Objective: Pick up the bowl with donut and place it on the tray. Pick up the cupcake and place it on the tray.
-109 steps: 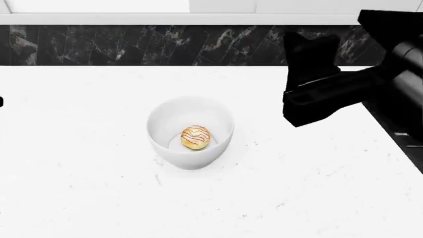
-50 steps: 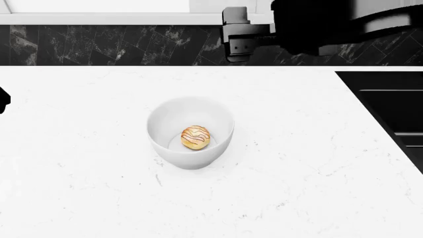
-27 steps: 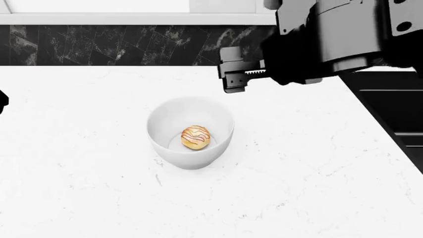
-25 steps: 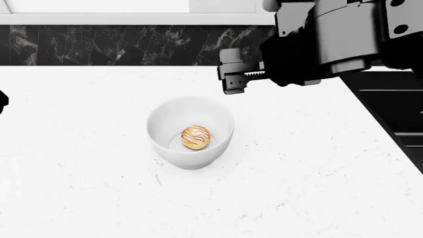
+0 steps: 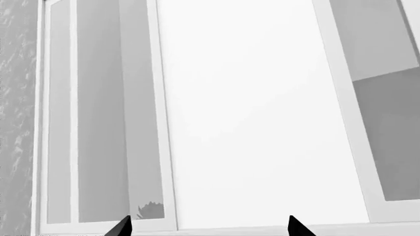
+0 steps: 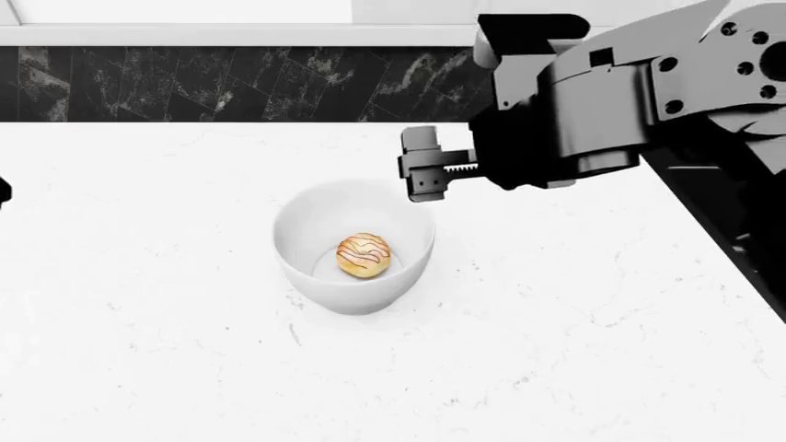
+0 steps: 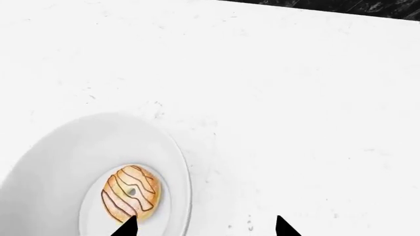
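One step in hand, the bowl pick: right gripper (image 6: 421,177) hovers jaws spread, gripping nothing, its tips straddling the far wall of the deep glossy white bowl (image 6: 353,276) holding the striped tan donut (image 6: 364,256); next, descend onto that rim and close.

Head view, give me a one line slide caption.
Right gripper poised open above the far rim of the white bowl holding the donut.

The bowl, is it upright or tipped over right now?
Upright: the bowl stands on its base on the counter, rim up, with the donut resting inside.
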You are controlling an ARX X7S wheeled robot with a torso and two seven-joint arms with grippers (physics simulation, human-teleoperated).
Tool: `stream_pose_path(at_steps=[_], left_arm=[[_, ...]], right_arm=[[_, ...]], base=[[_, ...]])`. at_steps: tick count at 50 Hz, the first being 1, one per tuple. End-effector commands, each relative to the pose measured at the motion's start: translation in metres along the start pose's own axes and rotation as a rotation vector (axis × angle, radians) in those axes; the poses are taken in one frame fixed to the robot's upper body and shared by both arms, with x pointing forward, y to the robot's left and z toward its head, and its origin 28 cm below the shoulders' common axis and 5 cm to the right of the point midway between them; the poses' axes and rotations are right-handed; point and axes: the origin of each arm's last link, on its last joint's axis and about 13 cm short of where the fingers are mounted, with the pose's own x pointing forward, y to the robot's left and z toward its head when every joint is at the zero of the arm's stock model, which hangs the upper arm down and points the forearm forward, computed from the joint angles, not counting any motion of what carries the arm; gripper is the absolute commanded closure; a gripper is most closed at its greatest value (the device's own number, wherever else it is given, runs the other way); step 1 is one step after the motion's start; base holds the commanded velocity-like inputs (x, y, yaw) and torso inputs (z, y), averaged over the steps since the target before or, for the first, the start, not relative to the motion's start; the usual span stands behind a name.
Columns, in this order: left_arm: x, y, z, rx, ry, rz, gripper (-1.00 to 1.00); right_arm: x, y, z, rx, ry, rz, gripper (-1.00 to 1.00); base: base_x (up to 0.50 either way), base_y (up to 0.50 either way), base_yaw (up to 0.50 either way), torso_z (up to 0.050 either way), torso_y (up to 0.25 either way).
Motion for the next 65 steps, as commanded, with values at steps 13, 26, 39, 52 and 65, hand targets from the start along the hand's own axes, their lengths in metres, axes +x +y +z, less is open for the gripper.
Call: stream_pose_path(at_steps=[13, 26, 39, 52, 65], left_arm=[[-0.004, 0.004, -0.004, -0.007, 0.004, 0.011, -1.00], [-0.005, 0.005, -0.005, -0.010, 0.008, 0.017, -1.00], [-0.005, 0.005, -0.008, -0.015, 0.011, 0.020, -1.00], [-0.005, 0.005, -0.008, -0.016, 0.011, 0.018, -1.00], [-0.004, 0.004, -0.010, -0.018, 0.013, 0.018, -1.00]], right_arm=[[0.013, 0.014, -0.002, -0.001, 0.017, 0.065, -1.00], [0.039, 0.017, -0.013, -0.005, 0.065, 0.082, -1.00], [0.052, 0.017, -0.018, -0.023, 0.102, 0.074, -1.00], [0.063, 0.007, -0.025, -0.001, 0.136, 0.014, -1.00], [0.070, 0.010, -0.029, -0.021, 0.134, 0.064, -1.00]], base=[[0.00, 0.00, 0.00, 0.000, 0.000], [0.00, 0.00, 0.00, 0.000, 0.000], [0.00, 0.00, 0.00, 0.000, 0.000], [0.00, 0.00, 0.00, 0.000, 0.000], [0.00, 0.00, 0.00, 0.000, 0.000]])
